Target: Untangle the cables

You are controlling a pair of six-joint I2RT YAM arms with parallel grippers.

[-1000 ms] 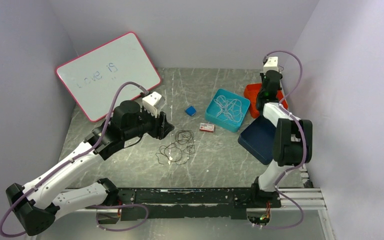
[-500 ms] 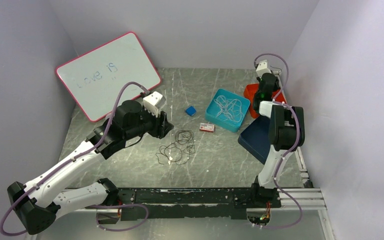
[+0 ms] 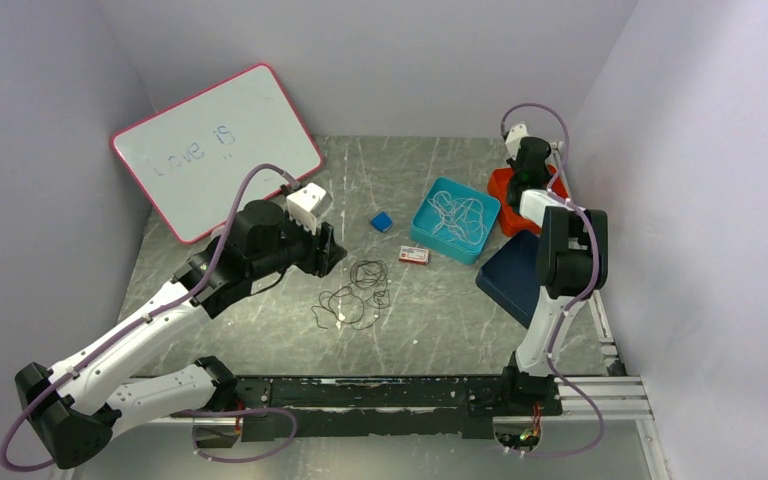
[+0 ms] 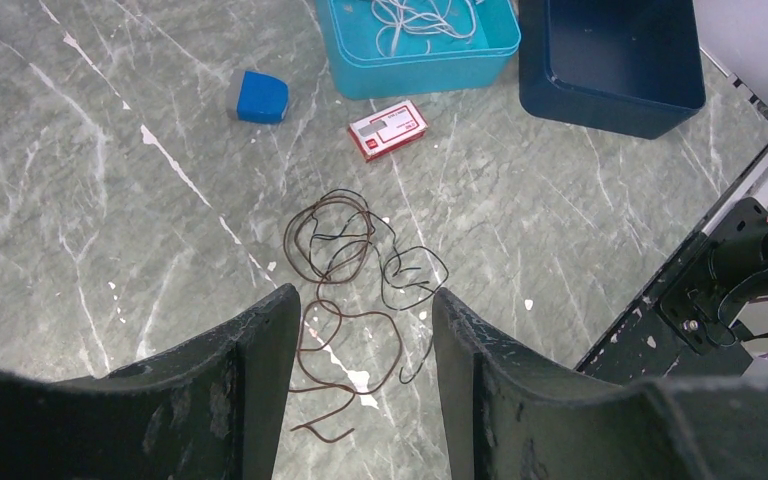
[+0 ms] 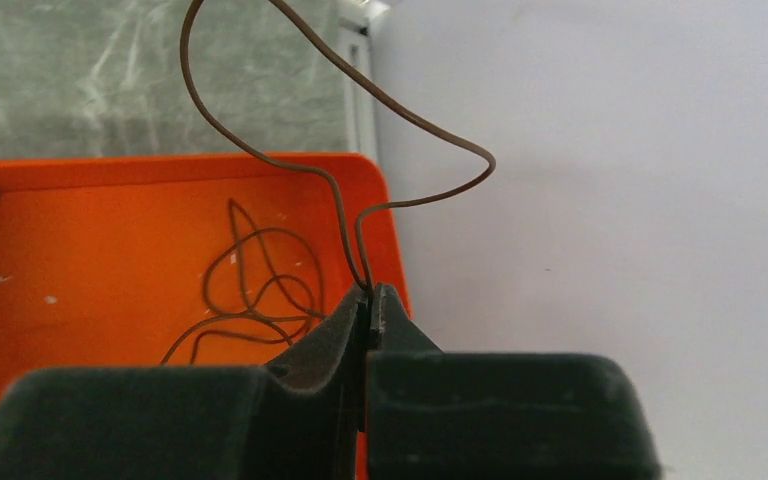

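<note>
The tangle of cables [image 3: 353, 295] lies in the lower middle of the top view on the grey table [image 3: 450, 325]. It is made of thin dark brown and black loops. The left gripper [image 4: 363, 300] hangs over the tangle with its jaws apart and nothing between them. In its wrist view the loops show in the gap, low in the middle of the frame.

A little higher in the top view lie a small red card [image 3: 413, 255] and a blue block [image 3: 381, 221]. To the right of the card stands a teal tray [image 4: 420, 75] with white cables [image 3: 458, 215] inside. At its right is a dark blue tray [image 3: 515, 275].

In the upper right, over an orange tray [image 5: 80, 230], the right gripper [image 5: 370, 300] is clamped on a brown cable [image 5: 340, 200], which bends up in a loop. More brown loops [image 5: 250, 290] lie in that tray. A whiteboard [image 3: 215, 145] leans at the upper left.
</note>
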